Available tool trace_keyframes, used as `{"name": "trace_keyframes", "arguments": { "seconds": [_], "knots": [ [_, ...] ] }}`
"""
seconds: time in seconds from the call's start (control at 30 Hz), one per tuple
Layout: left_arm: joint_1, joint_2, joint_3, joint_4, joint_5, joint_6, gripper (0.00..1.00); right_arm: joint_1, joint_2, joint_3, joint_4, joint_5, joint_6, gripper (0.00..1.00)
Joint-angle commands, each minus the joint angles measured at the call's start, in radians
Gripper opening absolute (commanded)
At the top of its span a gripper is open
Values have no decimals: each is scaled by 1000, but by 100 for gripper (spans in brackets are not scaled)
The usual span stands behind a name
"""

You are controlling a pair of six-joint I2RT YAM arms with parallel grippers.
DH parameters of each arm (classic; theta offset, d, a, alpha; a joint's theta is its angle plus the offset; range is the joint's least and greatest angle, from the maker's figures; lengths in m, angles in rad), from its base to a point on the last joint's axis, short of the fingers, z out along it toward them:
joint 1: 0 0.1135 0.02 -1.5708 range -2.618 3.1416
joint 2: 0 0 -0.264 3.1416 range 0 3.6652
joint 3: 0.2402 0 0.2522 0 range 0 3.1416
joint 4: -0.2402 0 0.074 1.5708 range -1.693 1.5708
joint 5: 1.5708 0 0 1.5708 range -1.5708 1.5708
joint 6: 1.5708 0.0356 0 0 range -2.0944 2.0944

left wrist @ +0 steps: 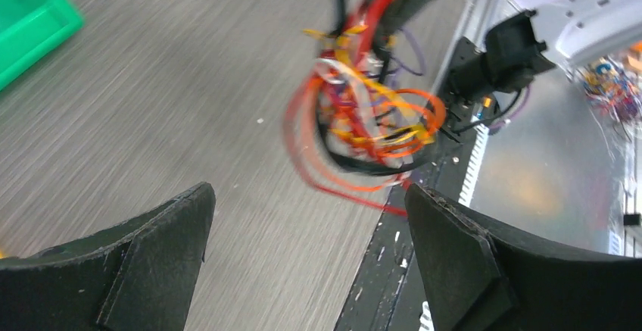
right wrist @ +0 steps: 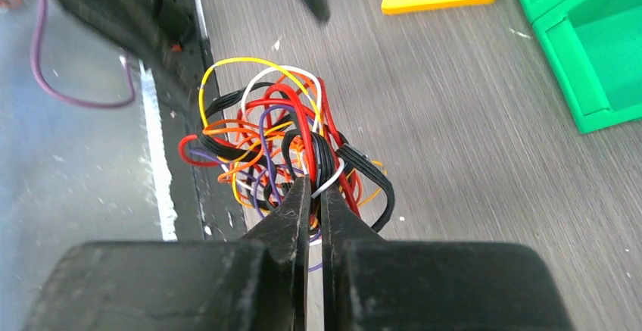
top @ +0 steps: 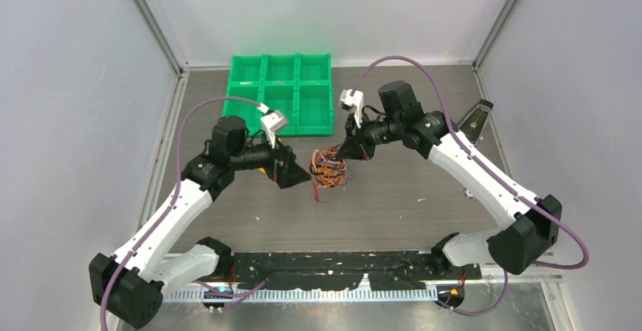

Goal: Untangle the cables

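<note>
the cables (top: 328, 169) are clumping together just on the near side of the green tray (top: 280, 92), the right gripper (right wrist: 316, 191) pinching them tight. the left gripper (left wrist: 308, 191) is gaping wide, holding nothing, near that tray too.

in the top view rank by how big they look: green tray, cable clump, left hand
1. green tray, clearly largest
2. left hand
3. cable clump
</note>
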Motion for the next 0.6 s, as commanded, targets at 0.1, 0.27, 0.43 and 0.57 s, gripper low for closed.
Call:
{"name": "trace_keyframes", "arguments": {
  "seconds": [0.1,0.27,0.43,0.57],
  "knots": [
    [-178,91,10,227,-10,-61,93,-29,-30,11,236,-147,316,5],
    [-158,103,21,156,48,-31,16,-170,-40,-18,284,-239,403,6],
    [-29,-27,-83,61,78,54,0,-353,-47,-33,140,-206,294,5],
    [67,-100,-103,-129,74,240,0,-445,-51,-40,42,-110,188,5]
  ]
}}
